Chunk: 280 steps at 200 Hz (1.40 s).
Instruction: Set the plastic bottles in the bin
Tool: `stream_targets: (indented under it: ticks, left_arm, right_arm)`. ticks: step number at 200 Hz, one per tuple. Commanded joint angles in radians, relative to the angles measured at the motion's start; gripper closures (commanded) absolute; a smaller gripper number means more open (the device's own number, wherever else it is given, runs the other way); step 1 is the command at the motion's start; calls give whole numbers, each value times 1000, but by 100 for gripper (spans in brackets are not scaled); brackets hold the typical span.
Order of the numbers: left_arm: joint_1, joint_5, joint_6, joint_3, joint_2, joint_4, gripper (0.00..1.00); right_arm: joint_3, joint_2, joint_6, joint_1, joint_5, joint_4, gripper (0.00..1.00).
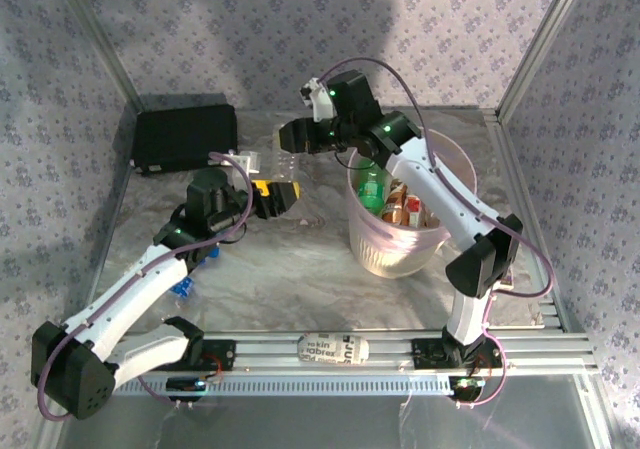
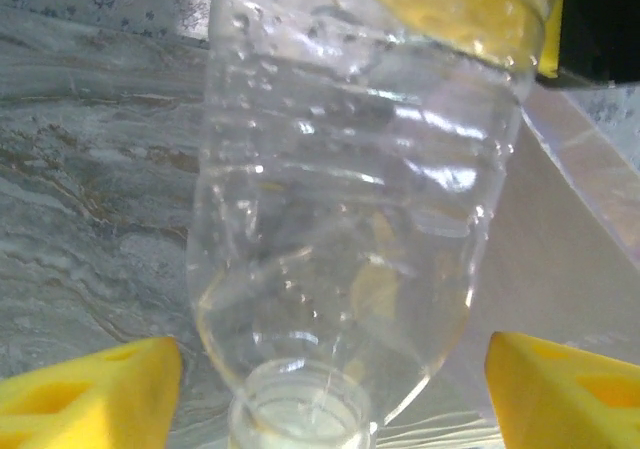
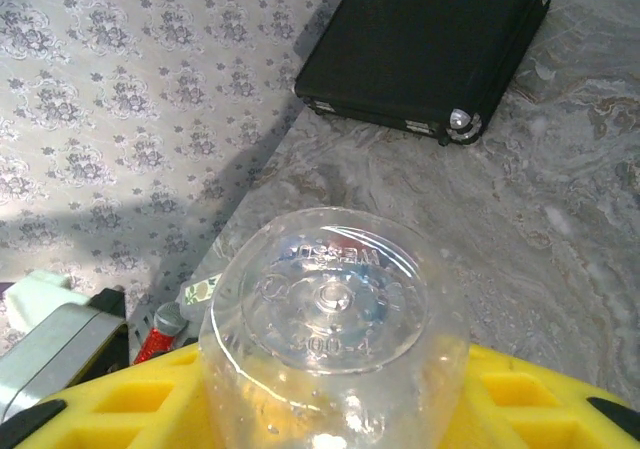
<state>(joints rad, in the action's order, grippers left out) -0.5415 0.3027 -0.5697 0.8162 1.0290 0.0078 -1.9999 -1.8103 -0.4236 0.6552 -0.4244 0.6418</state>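
Observation:
A clear capless plastic bottle (image 3: 330,299) sits base-out between the yellow pads of my right gripper (image 3: 335,394), which is shut on it. In the top view that gripper (image 1: 298,139) hovers left of the bin (image 1: 400,254), a pale pink bucket holding a green bottle (image 1: 372,184) and several others. The same clear bottle (image 2: 350,199) hangs neck-first toward my left gripper (image 2: 335,394), whose yellow fingers (image 2: 95,394) stand wide on either side without touching it. From above, the left gripper (image 1: 283,197) sits just below the bottle (image 1: 290,171).
A flat black case (image 1: 185,137) lies at the back left. A printed strip (image 1: 335,349) rests on the front rail. Something blue (image 1: 183,287) pokes out under the left arm.

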Motion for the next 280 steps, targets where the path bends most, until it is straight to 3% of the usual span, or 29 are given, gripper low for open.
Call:
stream_targets:
  ticks: [1,61,98,154,180,213,280]
  left_arm:
    - [-3,-9,48,58,-29,-66,10]
    - [50,-114,75,56,-96,-276,5]
    - [161,-228,58,61,-58,-482,6]
    - [193,-426,163,99,100,-641,8]
    - [200,-473,214,117,166,-676,8]
    - [232,-472,249,136,242,-680,9]
    - [238,-496,248,122,305,-675,11]
  right_arm:
    - [-90,6,38,-26,-16,31,51]
    - [-198,85,117,-128,17,155,50]
    - [-108,263,115,-240,53,220,51]
    - [-12,469,156,-399,110,459,51]
    - [7,482,197,-464,156,588,52]
    - [70,445,233,-475,173,666,52]
    - [328,404,191,-477,144,530,51]
